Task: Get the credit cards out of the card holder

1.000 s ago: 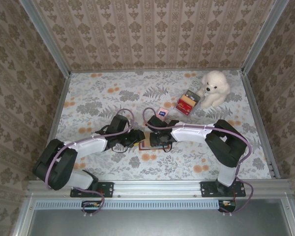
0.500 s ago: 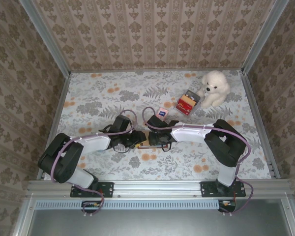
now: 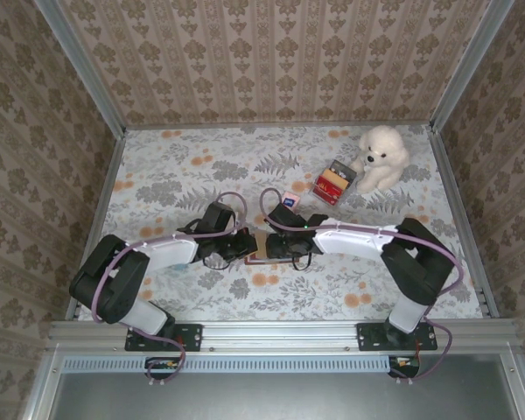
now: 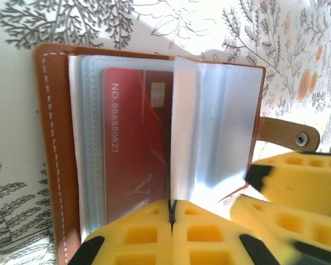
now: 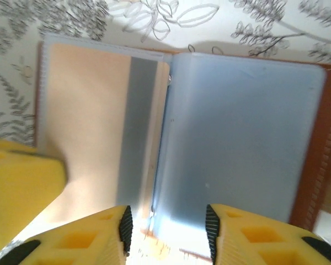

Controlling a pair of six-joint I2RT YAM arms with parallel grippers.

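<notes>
The brown card holder (image 4: 52, 143) lies open and flat near the middle of the flowered bench (image 3: 201, 175), between the two hands. On one half, a red credit card (image 4: 129, 143) with a gold chip sits in a clear pocket. A frosted sleeve leaf (image 4: 220, 127) stands up from the spine beside it. The right wrist view shows a pale card (image 5: 88, 127) with a grey stripe in another pocket.

The left hand (image 4: 171, 207) is clenched, its yellow fingertips pressed together at the holder's edge by the foot of the raised leaf (whether they pinch a leaf I cannot tell). The right hand (image 5: 166, 223) is released, its fingers apart on either side of the spine.

Well apart, toward the far right corner, a white plush dog (image 3: 381, 157) sits just beside a red box (image 3: 332, 184). A small flat item (image 3: 288, 200) lies between that box and the holder.
</notes>
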